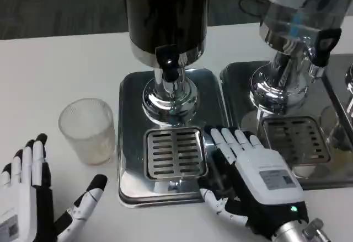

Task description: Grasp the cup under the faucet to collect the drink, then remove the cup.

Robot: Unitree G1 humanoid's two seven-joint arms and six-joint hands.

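A clear ribbed cup (88, 130) stands upright on the white table, left of the steel drip tray (132, 93). It holds no drink that I can see. The dark drink dispenser's black faucet (167, 60) hangs over the slotted grate (175, 152), with no cup under it. My left hand (33, 206) is open at the bottom left, fingers spread, just below the cup and apart from it. My right hand (251, 178) lies open with its fingers on the tray's right edge, beside the grate.
A second dispenser (295, 27) with its own steel tray (237, 87) and grate (295, 140) stands on the right, close to my right hand. Bare white table lies left of and behind the cup.
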